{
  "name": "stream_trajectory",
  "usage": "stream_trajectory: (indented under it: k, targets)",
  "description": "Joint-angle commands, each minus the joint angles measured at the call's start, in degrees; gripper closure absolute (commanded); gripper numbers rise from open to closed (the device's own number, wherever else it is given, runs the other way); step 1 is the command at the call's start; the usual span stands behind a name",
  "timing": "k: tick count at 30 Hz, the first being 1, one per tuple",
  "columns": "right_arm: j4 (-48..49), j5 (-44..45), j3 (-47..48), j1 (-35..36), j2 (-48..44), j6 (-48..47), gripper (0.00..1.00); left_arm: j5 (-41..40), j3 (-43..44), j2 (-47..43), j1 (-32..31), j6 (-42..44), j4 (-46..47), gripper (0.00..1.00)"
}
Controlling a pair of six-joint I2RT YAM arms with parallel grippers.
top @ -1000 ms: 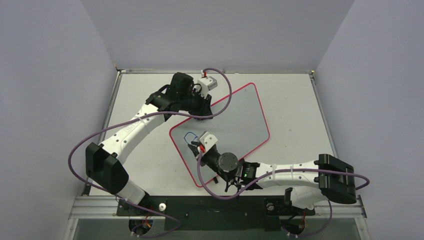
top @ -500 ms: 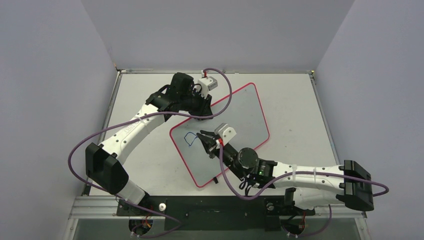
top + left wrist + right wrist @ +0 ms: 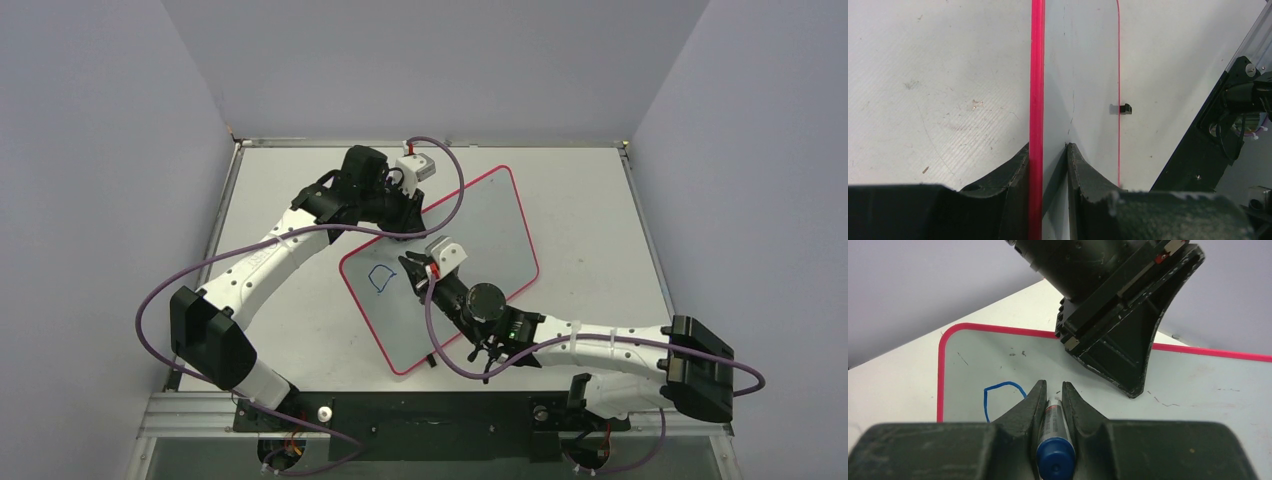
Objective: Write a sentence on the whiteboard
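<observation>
Left gripper: reached to the far-left edge of the whiteboard and was closed narrowly on that edge.
Left grip detail: in the left wrist view the two dark fingers stood on either side of the board's red-pink rim, with the rim running straight up between them (a clamp on the edge, nothing else in the jaws).
Right gripper: sat over the left part of the board, jaws drawn nearly together around a marker.
Marker: lay lengthwise between the right fingers, its blue end cap toward the wrist camera and its printed barrel pointing away toward the board.
Marker tip: hidden between the fingertips, so contact with the board could not be told.
Sentence: so far only one blue looped outline, like a large "D", just left of the right gripper in the overhead view; in the right wrist view its right end disappeared behind the left finger.
Whiteboard position: held at a slant above the grey table by the left gripper, turned at an angle, one rounded corner toward the arm bases and the opposite one toward the far right.
Clip: one small black clip sat on the thin red rim, at the edge opposite the left gripper's hold.
Board surface: faint grey specks and short scratches showed near the left gripper.
</observation>
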Motion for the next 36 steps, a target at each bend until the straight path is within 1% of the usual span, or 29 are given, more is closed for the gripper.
stream_trajectory:
  k: [1, 20, 33, 36]
  targets:
    - [3.5, -1.7, 1.7, -0.4, 1.0, 0.6, 1.0, -8.6, -1.5, -0.5, -0.3, 6.3, -1.7, 1.0]
    - [3.8, -2.7, 4.3, -1.3, 4.9, 0.1, 1.0, -8.8, -1.8, -0.8, -0.5, 6.5, -1.6, 1.0]
    - [3.3, -1.7, -0.6, -1.3, 4.3, 2.1, 1.0, -8.9, -1.9, -0.8, -0.5, 6.5, -1.5, 1.0]
    - [3.0, -1.2, -2.4, -1.1, 3.3, 3.9, 1.0, -8.9, -1.9, -0.8, -0.5, 6.5, -1.5, 1.0]
